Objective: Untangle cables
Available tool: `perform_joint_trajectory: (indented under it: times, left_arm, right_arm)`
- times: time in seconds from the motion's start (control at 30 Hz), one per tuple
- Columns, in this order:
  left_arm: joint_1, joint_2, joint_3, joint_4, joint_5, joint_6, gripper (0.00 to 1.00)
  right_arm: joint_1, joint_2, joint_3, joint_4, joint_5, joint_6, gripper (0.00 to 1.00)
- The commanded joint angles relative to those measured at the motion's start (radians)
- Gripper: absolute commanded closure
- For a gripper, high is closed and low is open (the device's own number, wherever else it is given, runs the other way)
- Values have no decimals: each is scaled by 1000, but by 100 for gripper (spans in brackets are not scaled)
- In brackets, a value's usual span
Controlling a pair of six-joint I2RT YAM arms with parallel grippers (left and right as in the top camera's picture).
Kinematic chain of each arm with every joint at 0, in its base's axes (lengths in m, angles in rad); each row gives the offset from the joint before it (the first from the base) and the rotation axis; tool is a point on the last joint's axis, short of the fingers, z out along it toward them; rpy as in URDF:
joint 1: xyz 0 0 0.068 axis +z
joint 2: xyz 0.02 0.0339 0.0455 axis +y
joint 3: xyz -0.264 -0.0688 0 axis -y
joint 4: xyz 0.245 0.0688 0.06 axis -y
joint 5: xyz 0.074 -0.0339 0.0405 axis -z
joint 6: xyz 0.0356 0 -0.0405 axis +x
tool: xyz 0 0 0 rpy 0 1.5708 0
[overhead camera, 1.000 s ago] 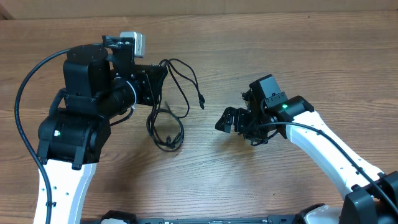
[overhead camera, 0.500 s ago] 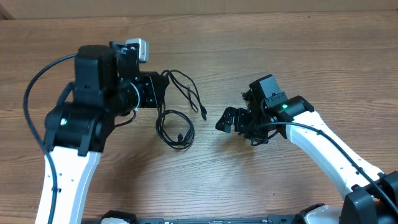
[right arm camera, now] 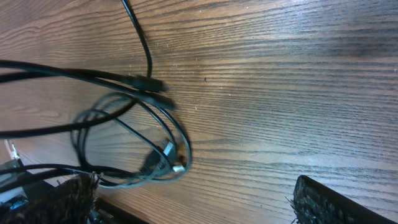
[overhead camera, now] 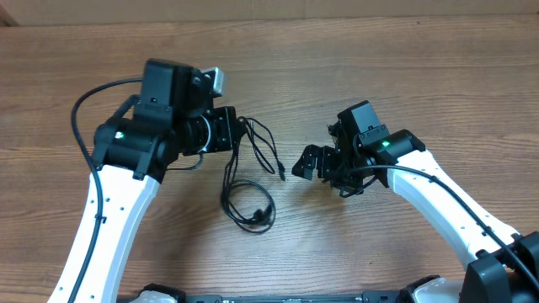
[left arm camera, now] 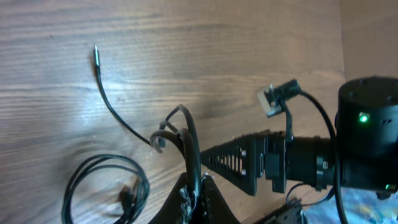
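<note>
Seen as the cables: thin, glossy black cords, bunched and crossed over one another where clamped in the closed left gripper, raised off the wood a little left of the table's middle. Trailing from that bunch toward the near side into a loose coil of several overlapped turns hanging above the wood, with small plug ends lying inside the ring. Drawn out to the right as a single curved strand ending in a slim plug tip, apart from the coil.
</note>
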Motion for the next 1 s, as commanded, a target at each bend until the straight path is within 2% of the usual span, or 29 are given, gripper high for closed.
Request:
perform_joint_trajectory:
  times: [0.0, 0.27, 0.43, 0.63, 0.8, 0.97]
  left_arm:
    - [-35, 6, 14, -9, 26, -21, 96]
    - [-68, 6, 14, -38, -89, -21, 96]
    - [-68, 6, 14, -55, -105, -21, 96]
    - [-65, 6, 14, -91, -108, -26, 96]
    - [-65, 6, 14, -82, -124, -143, 96]
    - [-65, 6, 14, -71, -207, -322, 96]
  right_arm:
    - [1, -28, 4, 1, 10, -12, 0]
    - [1, -28, 4, 92, -55, 61, 0]
    - [8, -28, 4, 219, -109, 219, 0]
    - [56, -37, 4, 157, -116, 317, 0]
    - [179, -97, 4, 66, 63, 415, 0]
    - [380, -146, 4, 91, 356, 465, 0]
